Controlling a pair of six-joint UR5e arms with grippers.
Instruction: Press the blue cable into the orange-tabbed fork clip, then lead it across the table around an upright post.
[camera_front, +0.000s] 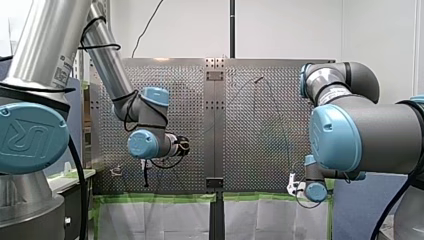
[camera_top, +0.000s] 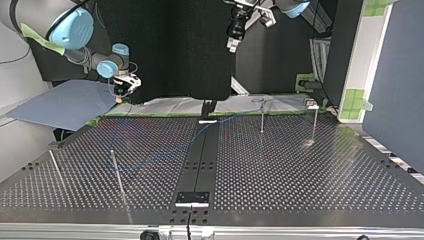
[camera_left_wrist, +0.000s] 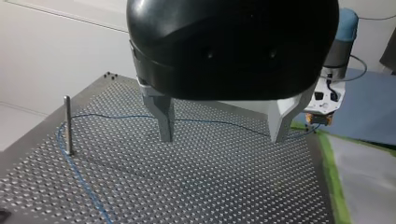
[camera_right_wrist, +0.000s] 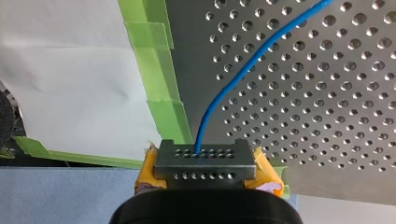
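My right tool (camera_right_wrist: 205, 161), yellow-padded, is clamped on the thin blue cable (camera_right_wrist: 243, 65) at the edge of the perforated metal surface (camera_right_wrist: 327, 116). My left tool (camera_left_wrist: 223, 138) hangs above that surface with its metal fingers (camera_left_wrist: 164, 121) spread wide. The cable runs beyond them, curving beside a slim upright metal post (camera_left_wrist: 67, 123).

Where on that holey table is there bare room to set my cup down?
In the top view, the near right part of the table, between the black centre strip and the right edge, is bare. The left half is crowded with the blue cable and two posts.
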